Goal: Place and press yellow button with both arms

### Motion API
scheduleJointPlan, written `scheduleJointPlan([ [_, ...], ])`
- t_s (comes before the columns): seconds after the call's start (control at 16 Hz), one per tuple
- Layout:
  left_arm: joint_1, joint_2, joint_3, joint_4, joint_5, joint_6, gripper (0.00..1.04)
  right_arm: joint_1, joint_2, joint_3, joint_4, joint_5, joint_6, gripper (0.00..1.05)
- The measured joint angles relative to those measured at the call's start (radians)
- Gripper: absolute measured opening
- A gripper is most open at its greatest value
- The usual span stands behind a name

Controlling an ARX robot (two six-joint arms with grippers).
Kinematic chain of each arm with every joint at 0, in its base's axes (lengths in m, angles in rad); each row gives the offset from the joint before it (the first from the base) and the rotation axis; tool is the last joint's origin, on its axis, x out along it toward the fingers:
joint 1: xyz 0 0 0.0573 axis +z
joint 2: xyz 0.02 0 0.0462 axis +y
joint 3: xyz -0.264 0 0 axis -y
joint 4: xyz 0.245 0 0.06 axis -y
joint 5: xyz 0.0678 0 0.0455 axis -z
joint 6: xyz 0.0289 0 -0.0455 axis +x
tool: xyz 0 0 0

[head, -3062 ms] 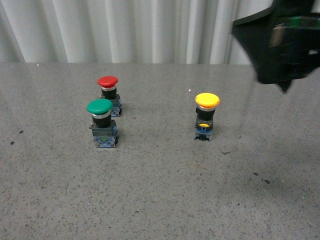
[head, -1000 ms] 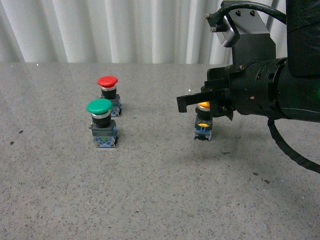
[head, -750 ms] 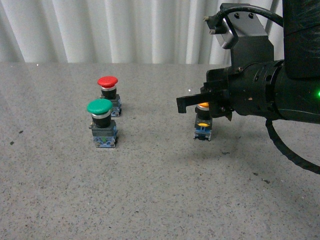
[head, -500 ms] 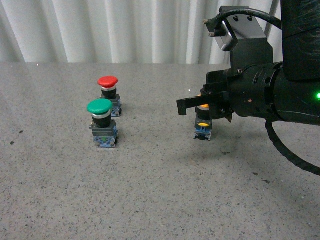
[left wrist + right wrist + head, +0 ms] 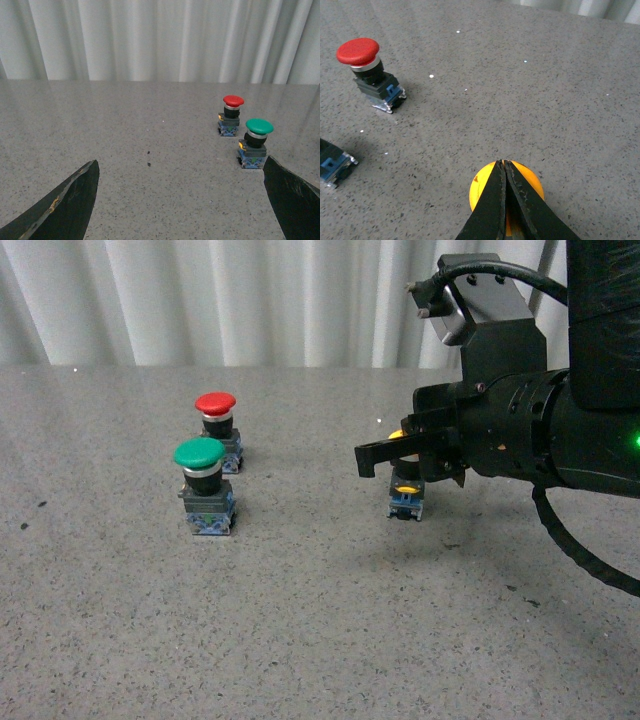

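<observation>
Since three seconds back your right arm has swung in from the upper corner and come down over the small yellow mushroom-capped push-button [image 5: 405,488], and over the last half second it has crept only a little closer. That button stands upright on its blue-grey square base on the speckled grey stone worktop [image 5: 300,620], towards the right, well apart from the other two. The right gripper [image 5: 503,167] has its flat black fingers [image 5: 496,200] pressed together into a single point, which sits over the middle of the yellow cap; closed like that they look set to push down rather than to grasp, though you cannot tell from these views whether the tip is touching the cap yet. The left gripper [image 5: 180,200] is spread wide, its two fingers [image 5: 65,205] at opposite edges of its own camera view with nothing between them, hanging back on the left side, probably waiting its turn. The green-capped button [image 5: 205,487] and the red-capped button [image 5: 219,430] stand close together to the left, untouched. Behind everything hangs a pleated white curtain [image 5: 250,300].
</observation>
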Motion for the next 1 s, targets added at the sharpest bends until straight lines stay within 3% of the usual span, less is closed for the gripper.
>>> scheduleJointPlan([
  [0.38,0.000,0.000,0.000,0.000,0.000,0.000,0.98,-0.001,-0.202,-0.024,0.206,-0.091,0.137,0.02],
  [0.56,0.000,0.000,0.000,0.000,0.000,0.000,0.98,-0.001,-0.335,-0.096,0.192,-0.150,0.206,0.02],
  [0.75,0.000,0.000,0.000,0.000,0.000,0.000,0.98,-0.055,-0.608,-0.313,0.098,-0.221,0.218,0.02],
  [0.81,0.000,0.000,0.000,0.000,0.000,0.000,0.98,-0.062,-0.695,-0.363,0.056,-0.196,0.200,0.02],
  [0.88,0.000,0.000,0.000,0.000,0.000,0.000,0.98,-0.054,-0.816,-0.440,-0.013,0.027,0.129,0.02],
  [0.94,0.000,0.000,0.000,0.000,0.000,0.000,0.98,-0.095,-0.935,-0.519,-0.082,0.182,0.069,0.02],
  [1.0,0.000,0.000,0.000,0.000,-0.002,0.000,0.98,-0.181,-1.064,-0.592,-0.159,0.233,0.045,0.02],
])
